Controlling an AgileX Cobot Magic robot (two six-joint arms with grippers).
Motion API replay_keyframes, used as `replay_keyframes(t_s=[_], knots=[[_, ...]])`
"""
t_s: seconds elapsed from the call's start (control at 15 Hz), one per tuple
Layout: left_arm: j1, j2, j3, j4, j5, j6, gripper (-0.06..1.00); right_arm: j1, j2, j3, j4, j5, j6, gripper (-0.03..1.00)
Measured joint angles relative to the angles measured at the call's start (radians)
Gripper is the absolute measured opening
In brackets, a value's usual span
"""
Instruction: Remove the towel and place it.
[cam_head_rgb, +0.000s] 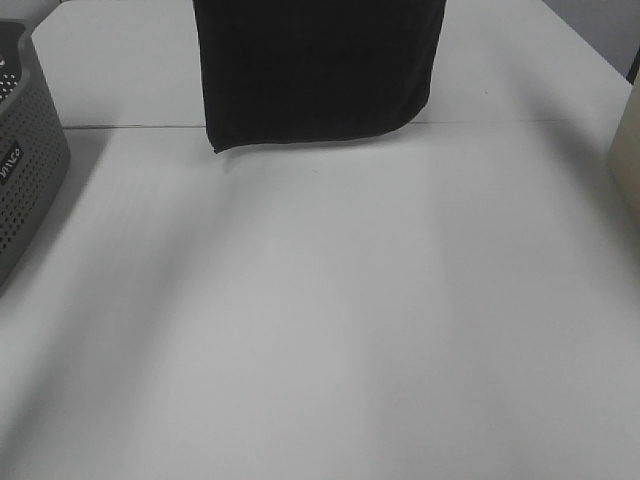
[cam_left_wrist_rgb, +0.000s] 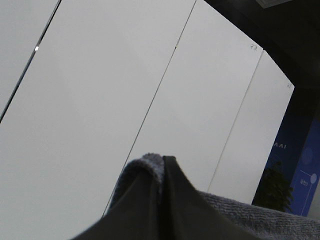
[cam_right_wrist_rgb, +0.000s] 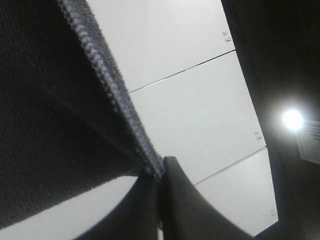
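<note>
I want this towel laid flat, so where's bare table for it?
The white table in front of the towel is bare, between the gray perforated basket at the left edge and a beige object at the right edge. Only those edges are crowded.

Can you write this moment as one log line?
towel: hanging down | left end effector: shut on towel | right end effector: shut on towel

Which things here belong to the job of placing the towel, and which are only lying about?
Belong to the job: the dark towel, hanging; the left gripper and the right gripper, both shut on its edge.
Lying about: the gray perforated basket at the left; a beige object at the right edge, too cropped to name.
</note>
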Motion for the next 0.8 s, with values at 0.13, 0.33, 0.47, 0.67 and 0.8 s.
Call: replay_keyframes(t_s=[0.13, 0.33, 0.47, 0.67, 0.8], knots=[[0.0, 0.0, -0.001, 0.041, 0.021, 0.0, 0.0, 0.0, 0.015, 0.0, -0.006, -0.029, 0.0, 0.01], [0.0, 0.01, -0.002, 0.097, 0.032, -0.017, 0.0, 0.0, 0.036, 0.0, -0.007, -0.045, 0.005, 0.01], [0.0, 0.033, -0.002, 0.11, 0.045, -0.023, 0.0, 0.0, 0.049, 0.0, -0.011, -0.044, 0.022, 0.01], [0.0, 0.053, -0.002, 0.113, 0.05, -0.052, 0.0, -0.005, 0.06, 0.0, -0.014, -0.04, 0.029, 0.01], [-0.002, 0.053, -0.002, 0.116, 0.048, -0.068, 0.0, -0.012, 0.061, 0.0, -0.014, -0.04, 0.055, 0.01]])
